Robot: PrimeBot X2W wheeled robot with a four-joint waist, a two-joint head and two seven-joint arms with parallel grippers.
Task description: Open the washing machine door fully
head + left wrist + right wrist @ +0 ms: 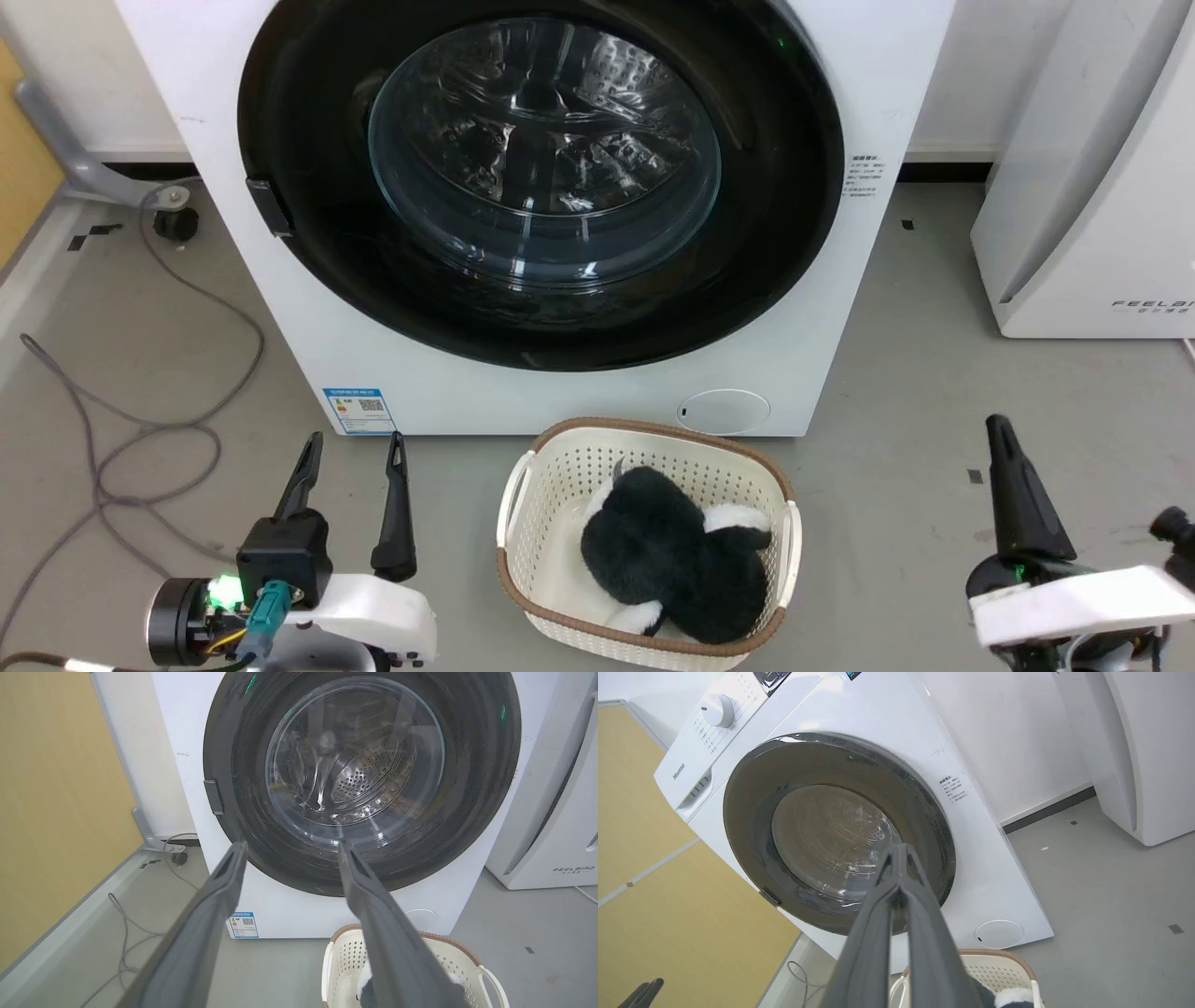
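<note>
The washing machine door (541, 177) takes up the upper middle of the head view. It is a glossy black disc with a bulging clear glass centre, and it lies shut, flush against the white washer (308, 373). The perforated steel drum shows dimly through the glass. A small dark handle tab (270, 206) sits on the door's left edge. At the lower left of that view the left gripper (356, 437) hangs above the grey floor (934, 373), its two dark fingers spread apart with nothing between them, well short of the washer. In the left wrist view the same fingers frame the bottom of the door without touching it. At the lower right the right gripper (999, 425) points up the frame. The right wrist view shows its fingers pressed together at the tips, with nothing clamped between them, also apart from the door. In the lower middle, just in front of the washer, stands a cream laundry basket (569, 467) with a brown rim, and a black and white plush toy (653, 551) lies in it. A small round white flap (724, 411) sits low on the washer's front, and a blue label (359, 411) is at its lower left corner. A grey cable (187, 429) loops across the floor at the left, and another white appliance (1074, 233) stands at the right edge.
</note>
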